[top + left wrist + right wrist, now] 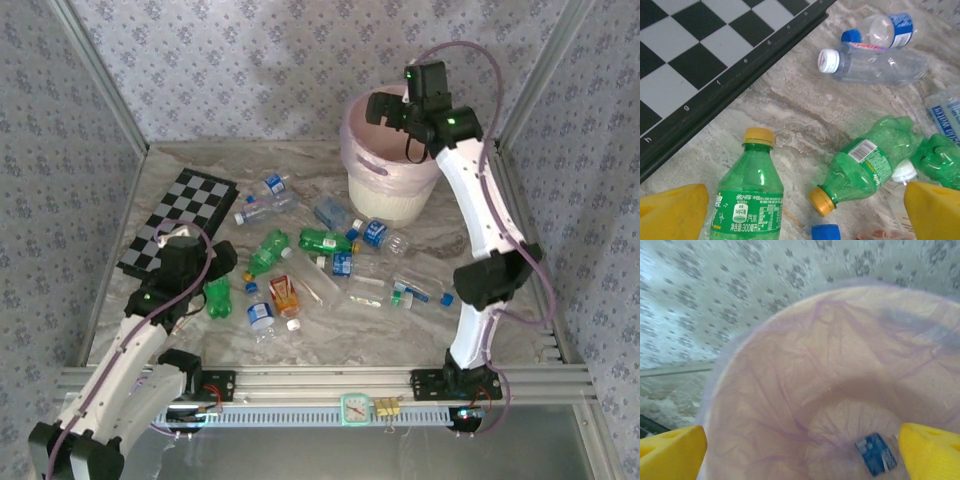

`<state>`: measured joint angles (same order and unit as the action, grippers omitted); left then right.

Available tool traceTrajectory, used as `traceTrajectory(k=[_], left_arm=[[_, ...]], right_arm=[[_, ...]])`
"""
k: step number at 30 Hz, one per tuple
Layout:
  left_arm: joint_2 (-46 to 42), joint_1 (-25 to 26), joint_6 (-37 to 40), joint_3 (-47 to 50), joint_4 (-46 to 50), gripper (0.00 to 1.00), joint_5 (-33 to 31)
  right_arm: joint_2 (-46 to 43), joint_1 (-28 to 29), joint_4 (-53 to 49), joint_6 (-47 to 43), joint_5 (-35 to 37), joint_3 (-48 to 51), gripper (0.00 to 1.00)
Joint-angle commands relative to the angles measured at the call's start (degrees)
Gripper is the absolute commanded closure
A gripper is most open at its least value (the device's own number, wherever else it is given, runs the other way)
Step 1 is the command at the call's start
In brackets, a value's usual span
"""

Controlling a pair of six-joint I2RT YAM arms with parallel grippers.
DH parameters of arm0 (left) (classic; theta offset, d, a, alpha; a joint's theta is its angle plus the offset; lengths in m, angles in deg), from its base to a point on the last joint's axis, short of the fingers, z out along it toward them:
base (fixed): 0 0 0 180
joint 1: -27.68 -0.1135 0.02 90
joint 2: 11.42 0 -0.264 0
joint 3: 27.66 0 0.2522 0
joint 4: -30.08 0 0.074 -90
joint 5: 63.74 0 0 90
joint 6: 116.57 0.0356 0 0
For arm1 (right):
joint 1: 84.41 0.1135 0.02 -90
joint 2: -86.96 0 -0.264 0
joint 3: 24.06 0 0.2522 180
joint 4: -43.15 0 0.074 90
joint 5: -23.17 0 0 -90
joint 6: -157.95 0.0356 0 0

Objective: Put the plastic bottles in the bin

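Bottles [325, 240] are lying scattered on the table [330, 165] between the checkered board [180, 215] and the bin [395, 195], one blue-labelled bottle [875, 454] resting at its bottom. Right claw [802, 450] is hanging spread and empty over the bin; left claw [805, 212] is hovering spread above a green bottle [747, 200]. Neighbours are crowding close, so that claw, closing, could be knocking one rolling or catching two.

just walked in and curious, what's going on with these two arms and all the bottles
The right tool hangs open over the bin, with a blue-labelled bottle lying at its bottom. The left tool hovers open above a green bottle near the checkered board. Many plastic bottles lie scattered on the table.
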<state>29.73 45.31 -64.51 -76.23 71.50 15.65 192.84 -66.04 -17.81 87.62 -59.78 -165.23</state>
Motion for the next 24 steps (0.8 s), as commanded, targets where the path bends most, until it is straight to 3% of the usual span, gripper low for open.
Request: traceTrajectory(k=[1,9,15,24], left_arm=[[-3.31,-0.14,0.85,-0.45,-2.90,0.00,-2.59],[-9.79,-0.23,0.73,2.08,-3.02,0.00,-7.15],[-8.81,-0.29,2.25,2.46,0.96,0.00,-5.14],[-1.30,-0.38,2.39,1.91,10.93,0.00,0.03]], right_arm=[[-6.58,1.58,1.71,-1.00,0.99,4.96,0.00],[-22.17,9.08,11.71,-4.22,3.90,28.03,0.00],[-32.36,16.84,20.86,-4.79,5.42,46.17,0.00],[-34.38,27.35,33.89,-0.48,9.61,66.42,0.00]])
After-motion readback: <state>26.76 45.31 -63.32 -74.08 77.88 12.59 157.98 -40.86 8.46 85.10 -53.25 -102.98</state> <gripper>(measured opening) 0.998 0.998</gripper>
